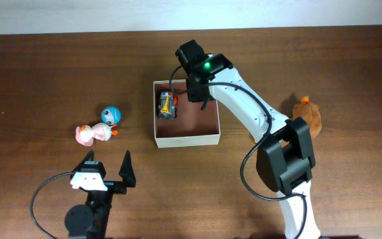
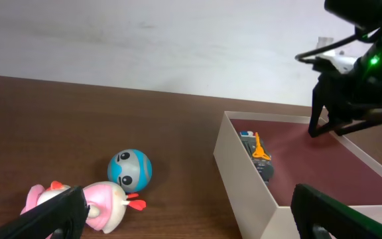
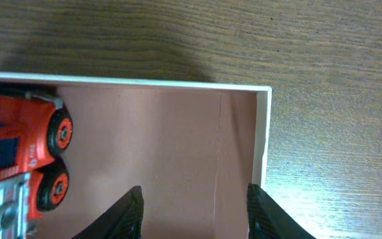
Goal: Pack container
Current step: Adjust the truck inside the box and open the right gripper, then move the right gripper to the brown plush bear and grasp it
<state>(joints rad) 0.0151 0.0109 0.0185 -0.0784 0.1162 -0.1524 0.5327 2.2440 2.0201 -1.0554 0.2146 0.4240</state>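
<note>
Worktop: dark brown wood, carrying everything listed here.
Container: a shallow, lidless square box with cream walls and a dusty pink floor. It sits near the middle of the worktop, towards the far side, between the two arms.
Toy fire truck: red and grey with orange wheels. It is inside the container, in the far left part and close to the left wall. The right wrist view shows its wheels turned towards the camera.
Right fingers: released and holding nothing. They point down over the far part of the container, just right of the truck and apart from it. In the right wrist view the left tip stands over bare pink floor and the right tip over the container's wall, near a corner. They do not touch the floor.
Left fingers: spread wide and holding nothing. They are near the front edge of the worktop, well apart from the container.
Blue round toy: has a white face and stands on the worktop left of the container.
Pink toy: pink and white, lying just in front of the blue one and touching it or nearly so.
Brown plush toy: at the right side of the worktop, partly hidden behind the right arm.
</note>
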